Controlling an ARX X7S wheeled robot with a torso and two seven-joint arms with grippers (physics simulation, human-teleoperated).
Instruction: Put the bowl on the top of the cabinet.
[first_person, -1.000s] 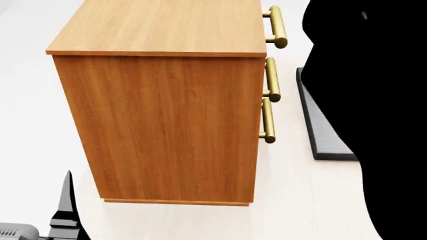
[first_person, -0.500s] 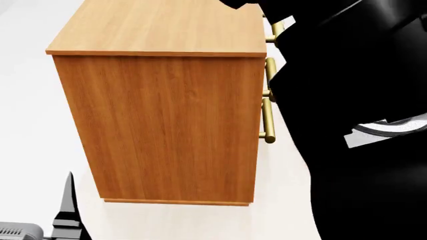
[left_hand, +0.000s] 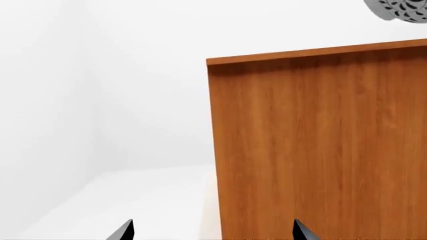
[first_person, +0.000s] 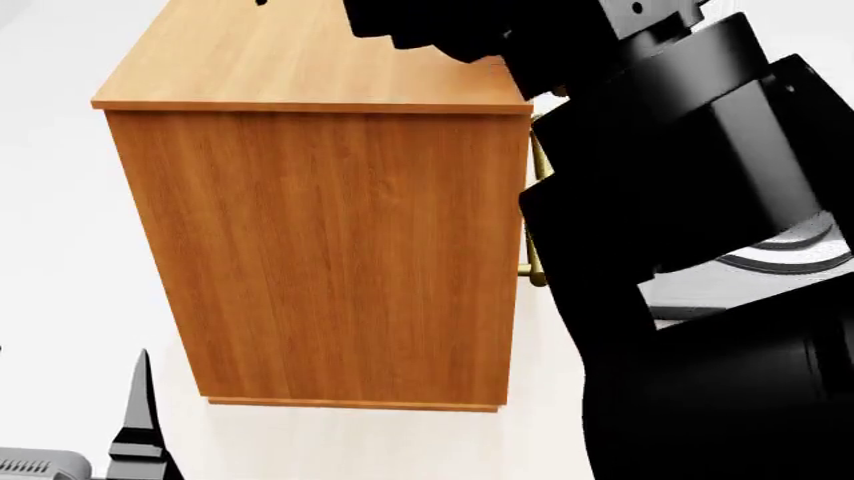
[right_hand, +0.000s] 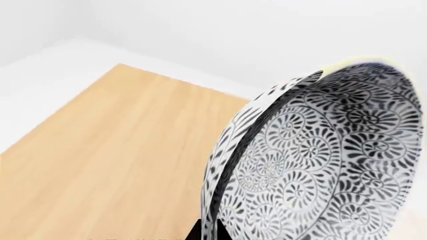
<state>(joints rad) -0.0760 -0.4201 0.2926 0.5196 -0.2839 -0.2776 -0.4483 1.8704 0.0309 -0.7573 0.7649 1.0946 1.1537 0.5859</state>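
The orange-brown cabinet (first_person: 334, 250) fills the middle of the head view, its lighter flat top (first_person: 307, 55) towards the back. My black right arm (first_person: 681, 200) reaches across that top from the right. In the right wrist view the patterned bowl (right_hand: 313, 165) hangs tilted on edge above the cabinet top (right_hand: 100, 160), and my right gripper (right_hand: 213, 229) is shut on its rim. The left wrist view catches the bowl (left_hand: 400, 10) just above the cabinet's top edge. My left gripper (left_hand: 212, 232) is open and empty, low beside the cabinet's side (left_hand: 320, 150).
A brass handle (first_person: 537, 255) on the cabinet's front peeks out beside my right arm. White floor (first_person: 67, 280) lies to the cabinet's left, with a white wall (left_hand: 133, 75) behind. One left finger (first_person: 136, 420) shows at the head view's lower left.
My right arm has swung leftward over the cabinet top, now covering most of the handles and the dark slab on the floor. The left gripper and cabinet have stayed put.
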